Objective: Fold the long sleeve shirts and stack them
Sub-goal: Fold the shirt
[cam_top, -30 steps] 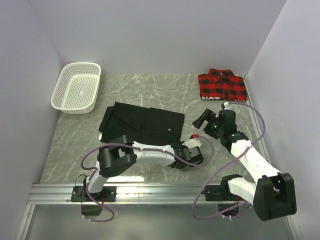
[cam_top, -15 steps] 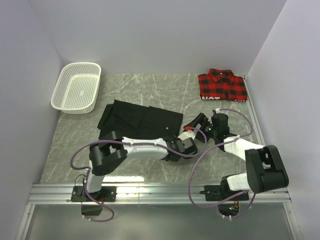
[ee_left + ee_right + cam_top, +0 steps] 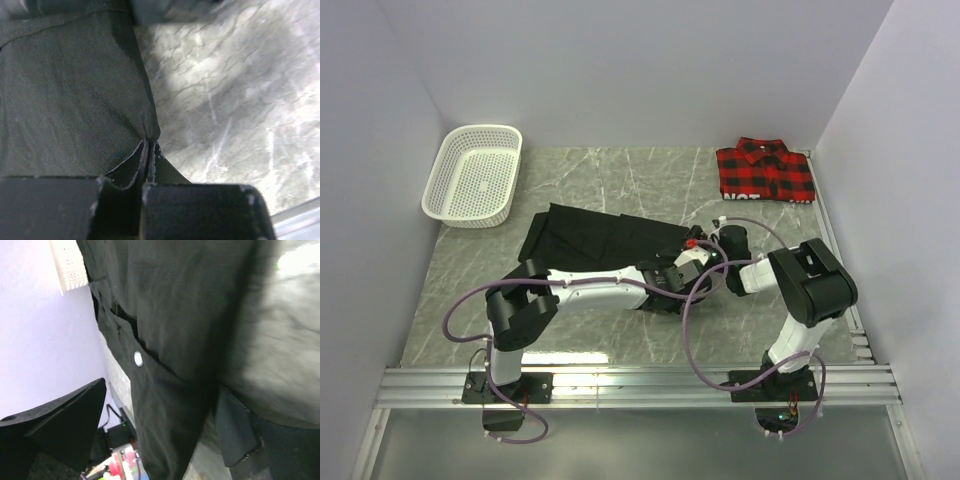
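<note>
Top external first: spotted the black shirt lying as a wide, partly folded slab across mid-table. Caught the plaid shirt folded in the far right corner, collar toward the back wall, well apart from the black one. Noted the basket in the far left corner of the table. Saw the left gripper stretched low along the black shirt's near edge to its right end. Saw the right gripper swung in from the right, just beside the left one.

Over to left wrist: found the left gripper clenched tight on a corner of the black shirt, with the cloth drawn to a point at the tips and bare table to the right.

Right wrist now: found the right gripper spread wide, fingers either side of the black shirt's edge, gripping nothing. Picked out a pale button on the cloth and a corner of the basket beyond.
</note>
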